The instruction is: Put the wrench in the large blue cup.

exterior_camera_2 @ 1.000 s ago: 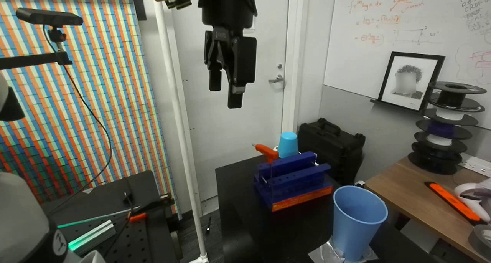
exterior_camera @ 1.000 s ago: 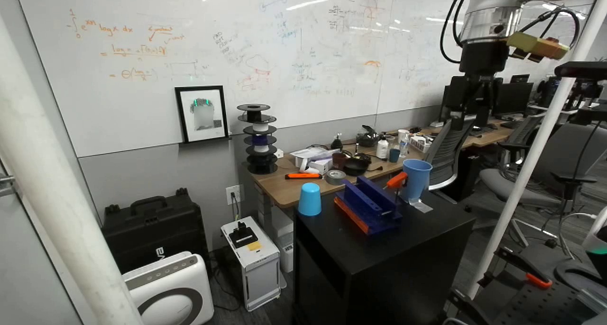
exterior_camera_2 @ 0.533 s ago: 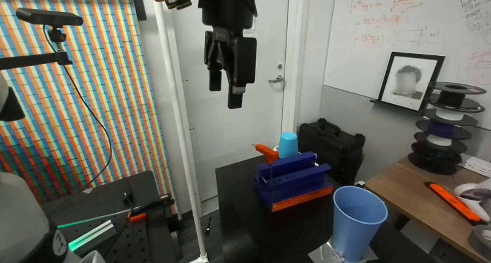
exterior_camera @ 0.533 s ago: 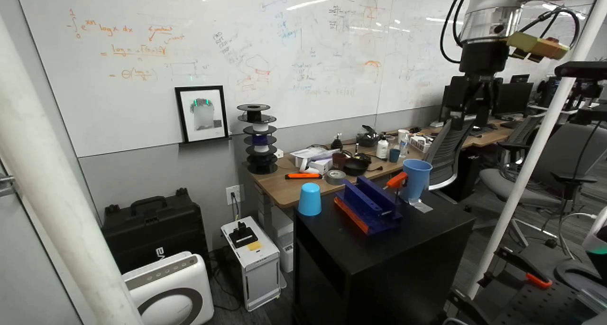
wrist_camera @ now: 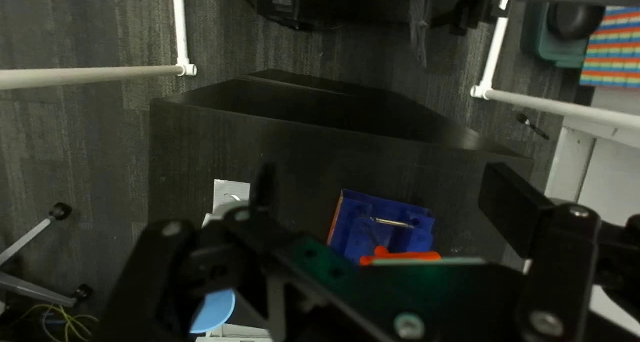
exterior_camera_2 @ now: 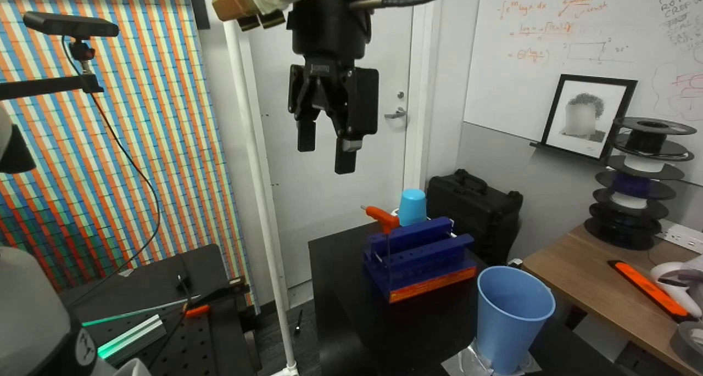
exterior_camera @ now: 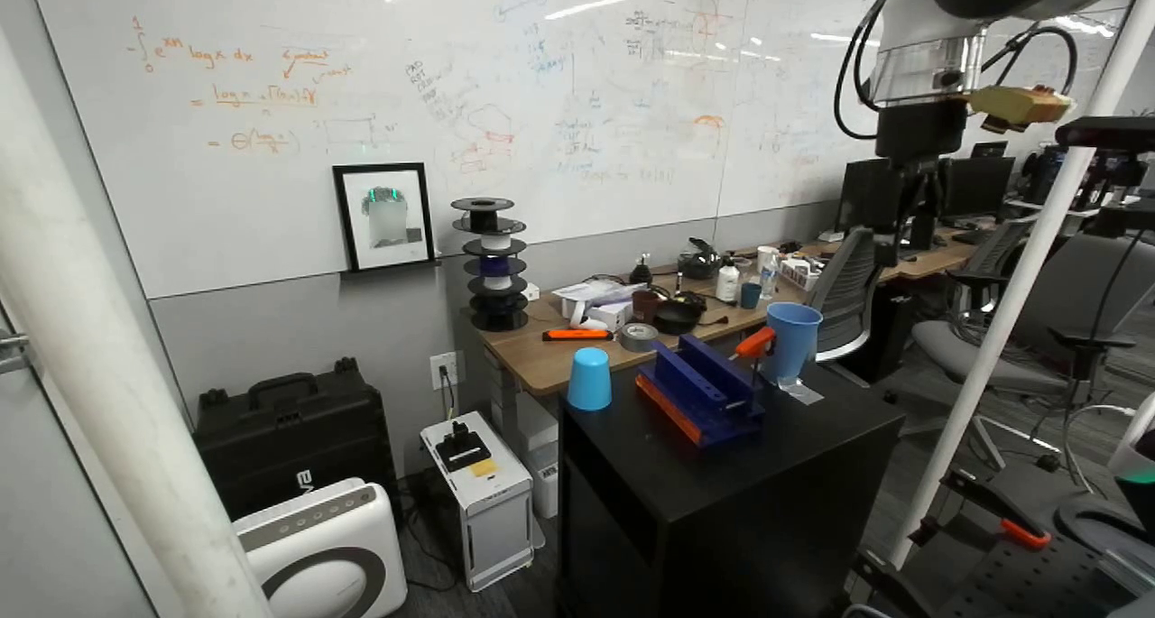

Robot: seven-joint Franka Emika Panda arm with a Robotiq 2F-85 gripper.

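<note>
Whiteboard backs both exterior views; only the wrist view shows the wrench from overhead, gripper jaws spread.

I operate in an office-style lab. In an exterior view, a whiteboard bearing handwritten equations spans the top of the frame; desk chairs and monitors occupy the right, and stacked spools stand left of centre.
</note>
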